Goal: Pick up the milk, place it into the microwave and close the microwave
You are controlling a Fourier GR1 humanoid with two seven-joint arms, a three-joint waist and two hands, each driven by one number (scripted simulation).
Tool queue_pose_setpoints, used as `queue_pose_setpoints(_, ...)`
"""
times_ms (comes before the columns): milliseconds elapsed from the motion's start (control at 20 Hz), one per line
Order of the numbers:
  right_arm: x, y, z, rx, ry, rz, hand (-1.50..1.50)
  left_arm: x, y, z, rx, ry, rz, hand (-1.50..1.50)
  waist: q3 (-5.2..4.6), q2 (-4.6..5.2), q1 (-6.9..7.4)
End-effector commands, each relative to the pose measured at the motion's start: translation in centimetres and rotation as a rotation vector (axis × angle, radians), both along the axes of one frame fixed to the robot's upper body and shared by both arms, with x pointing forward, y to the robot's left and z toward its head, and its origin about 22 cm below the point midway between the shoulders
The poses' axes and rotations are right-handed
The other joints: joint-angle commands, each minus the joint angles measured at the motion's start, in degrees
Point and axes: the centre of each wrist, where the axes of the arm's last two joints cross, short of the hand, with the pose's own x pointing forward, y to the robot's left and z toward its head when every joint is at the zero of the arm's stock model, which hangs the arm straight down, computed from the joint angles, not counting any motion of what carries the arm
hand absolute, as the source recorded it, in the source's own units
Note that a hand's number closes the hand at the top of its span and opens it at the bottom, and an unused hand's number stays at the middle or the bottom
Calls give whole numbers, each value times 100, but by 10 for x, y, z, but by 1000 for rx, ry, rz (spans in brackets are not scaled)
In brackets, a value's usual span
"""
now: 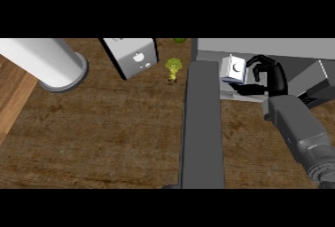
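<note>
My right hand is letting go of the milk, a white carton with blue print, in the upper right of the frame at the mouth of the grey microwave, whose open door is running down the middle of the frame. A green broccoli is sitting left of the door, by a silver box and a white cylinder, upper left, on the wooden counter
</note>
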Motion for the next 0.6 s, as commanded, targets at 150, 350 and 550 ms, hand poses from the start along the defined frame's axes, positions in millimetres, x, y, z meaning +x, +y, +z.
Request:
queue_pose_setpoints(150, 11, -17, 26, -74, -19, -128, 150, 11, 0, 4, 7, -24, -19, -150, 13, 96, 182)
queue_pose_setpoints(350, 10, -27, 30, -79, -15, -177, 150, 15, 3, 3, 7, -30, -30, -150, 17, 162, 273)
queue_pose_setpoints(550, 12, -28, 34, -77, -17, -209, 150, 20, 5, 3, 13, -20, -48, -150, 20, 197, 343)
